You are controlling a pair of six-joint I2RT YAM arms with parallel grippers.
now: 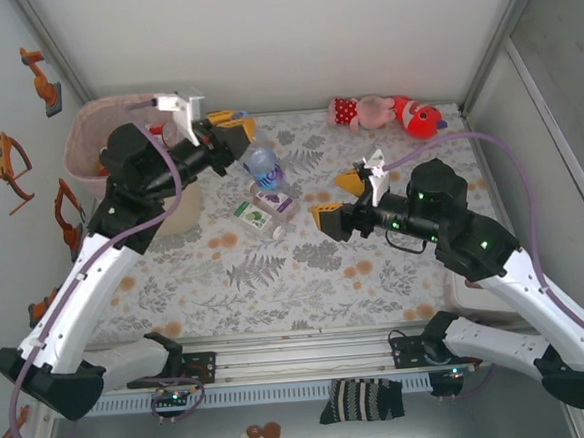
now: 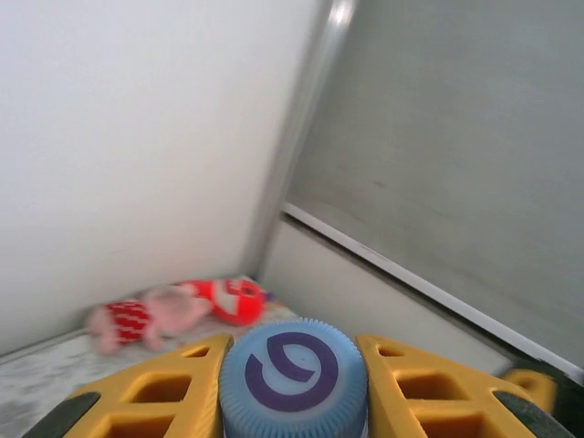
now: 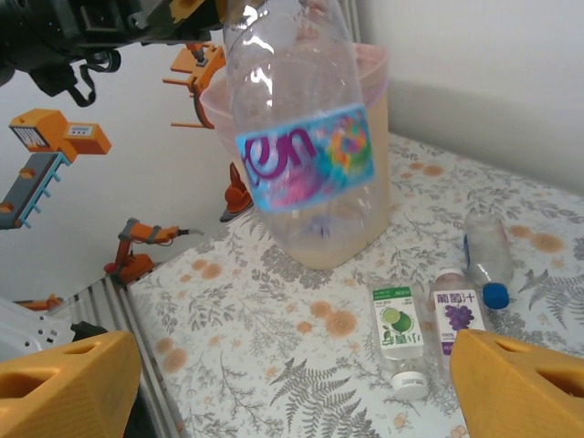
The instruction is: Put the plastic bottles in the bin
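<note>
Here, the left claw (image 1: 236, 128) clamps a bottle (image 1: 261, 165) near the bin (image 1: 80, 136) while the right claw (image 1: 339, 202) gapes empty.

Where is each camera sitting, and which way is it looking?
Top camera: high behind the arms, looking down on the flowery table; both white arms, left hand and right hand show.
Left wrist camera: on the left arm, facing the far corner and the pink-and-red plush toy; its yellow fingers squeeze a blue bottle cap.
Right wrist camera: on the right arm, facing the clear plastic bottle with a blue label and pale pink plastic bin; its yellow fingers stand apart.
Shared: top and right wrist both see that bottle.
</note>
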